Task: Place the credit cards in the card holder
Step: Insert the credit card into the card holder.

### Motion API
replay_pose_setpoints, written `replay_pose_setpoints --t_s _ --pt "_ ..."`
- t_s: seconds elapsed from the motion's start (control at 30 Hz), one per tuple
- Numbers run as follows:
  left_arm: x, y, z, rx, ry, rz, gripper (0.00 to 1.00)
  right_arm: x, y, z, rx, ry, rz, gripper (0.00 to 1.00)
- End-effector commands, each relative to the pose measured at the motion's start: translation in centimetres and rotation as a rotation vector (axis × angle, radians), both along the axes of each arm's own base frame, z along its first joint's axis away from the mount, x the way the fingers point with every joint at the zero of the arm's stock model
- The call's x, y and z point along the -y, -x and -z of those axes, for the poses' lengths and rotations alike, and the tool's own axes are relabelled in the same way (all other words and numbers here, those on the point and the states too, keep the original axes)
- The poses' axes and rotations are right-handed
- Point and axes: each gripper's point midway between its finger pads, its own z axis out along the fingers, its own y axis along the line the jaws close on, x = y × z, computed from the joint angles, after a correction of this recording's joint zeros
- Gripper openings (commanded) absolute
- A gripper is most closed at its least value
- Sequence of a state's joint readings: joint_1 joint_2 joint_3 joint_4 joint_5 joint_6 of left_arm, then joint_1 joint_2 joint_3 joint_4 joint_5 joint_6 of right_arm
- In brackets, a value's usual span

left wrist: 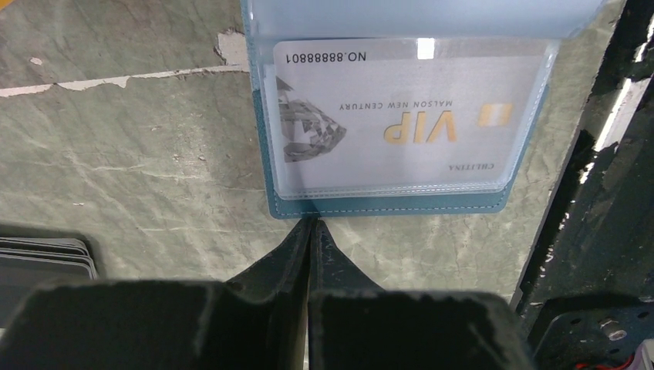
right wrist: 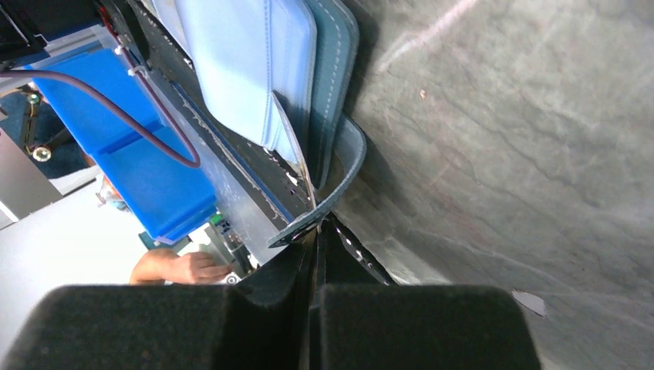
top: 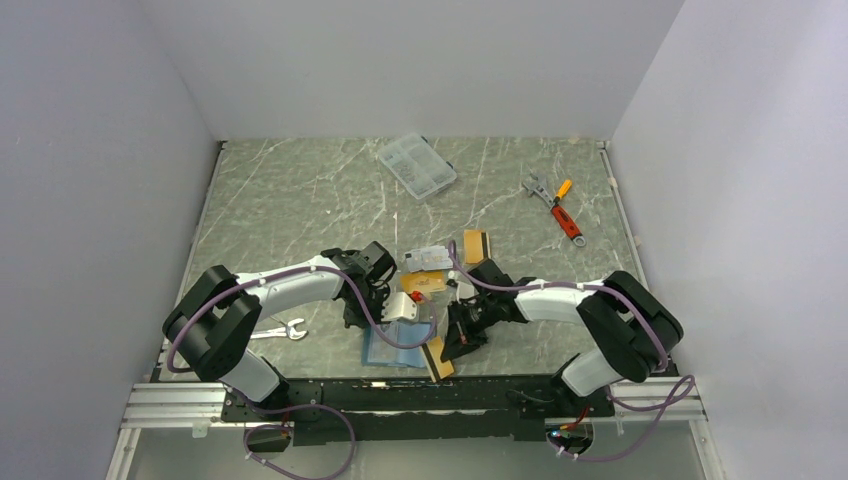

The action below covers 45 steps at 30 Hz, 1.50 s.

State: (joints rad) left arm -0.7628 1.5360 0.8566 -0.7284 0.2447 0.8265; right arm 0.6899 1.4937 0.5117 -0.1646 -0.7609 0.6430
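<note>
One card holder [top: 385, 348]. Three orange cards: far card [top: 475, 245], middle card [top: 426, 283], near card [top: 438, 361]. Several silver cards: loose cards [top: 430, 258], sleeved card [left wrist: 401, 116]. One clear box [top: 416, 166]. One spanner [top: 282, 330]. Unclear count: far-right tools [top: 555, 205].

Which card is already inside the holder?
The silver VIP card, tucked inside the teal card holder; the orange cards lie outside it.

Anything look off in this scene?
Table surface is chipped, white patch by the holder. One orange card sits askew at the near edge, away from the other cards.
</note>
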Motion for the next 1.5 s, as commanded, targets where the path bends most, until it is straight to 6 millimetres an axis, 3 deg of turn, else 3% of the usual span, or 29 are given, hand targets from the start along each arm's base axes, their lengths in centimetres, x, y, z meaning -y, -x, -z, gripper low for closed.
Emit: replay_pose_setpoints --t_s 0.0,0.67,0.93,1.13,1.47 --pt "0.3 0.2 -0.8 0.004 0.017 0.028 0.08 -0.8 -1.6 0.1 0.067 0.009 0.007 0.00" --pt "0.1 0.4 -0.7 -0.001 0.012 0.032 0.07 -2.0 -2.4 0.0 0.067 -0.021 -0.006 0.00" --pt "0.2 0.4 -0.9 -0.004 0.016 0.032 0.06 -1.8 -1.7 0.6 0.047 -0.026 0.007 0.00" --pt "0.1 0.4 -0.9 -0.001 0.012 0.037 0.06 -2.1 -2.4 -0.2 0.075 -0.025 0.000 0.00" --pt "-0.7 0.2 -1.3 0.023 0.000 0.033 0.05 -0.2 -2.1 -1.8 0.136 0.058 0.003 0.00"
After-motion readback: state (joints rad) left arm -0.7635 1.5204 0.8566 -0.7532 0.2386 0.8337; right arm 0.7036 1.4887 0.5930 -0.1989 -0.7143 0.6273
